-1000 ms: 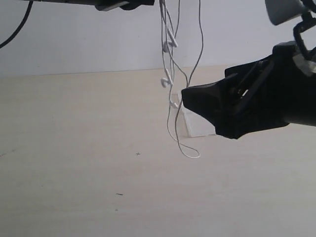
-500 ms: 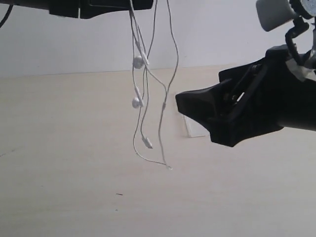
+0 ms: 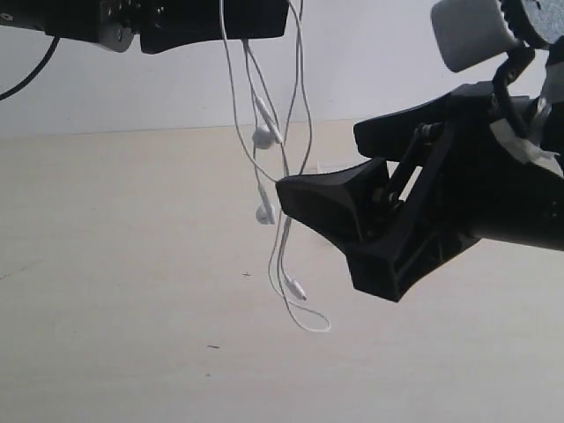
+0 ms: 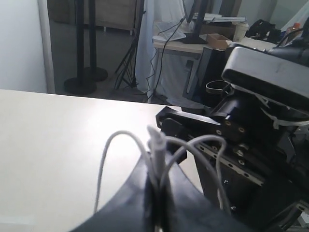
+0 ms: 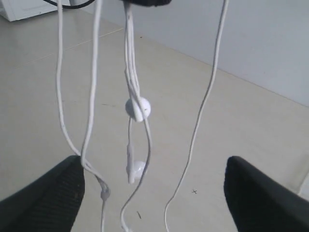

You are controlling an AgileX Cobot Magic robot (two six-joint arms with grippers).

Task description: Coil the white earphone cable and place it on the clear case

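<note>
The white earphone cable (image 3: 284, 231) hangs in several loose strands from my left gripper (image 3: 263, 21), high above the table. The left wrist view shows that gripper (image 4: 155, 166) shut on the bunched cable (image 4: 157, 147). Two earbuds (image 3: 263, 137) (image 3: 264, 214) dangle partway down, and the lowest loop (image 3: 313, 326) hangs well above the tabletop. My right gripper (image 3: 319, 159) stands open, level with the strands. In the right wrist view the cable (image 5: 138, 108) hangs between its spread fingers (image 5: 50, 193), one strand against a finger. The clear case (image 3: 324, 166) is mostly hidden behind the right gripper; only a thin edge shows.
The pale wooden table (image 3: 132, 282) stretches left and forward under the cable. A white wall (image 3: 132, 88) backs it. A black robot cable (image 3: 26, 62) hangs at the upper left. The right arm's bulk (image 3: 476, 194) fills the right side.
The right gripper has moved left and nearer, up to the hanging strands, covering more of the case. The left gripper shifted left then slightly back, and the cable swung with it.
</note>
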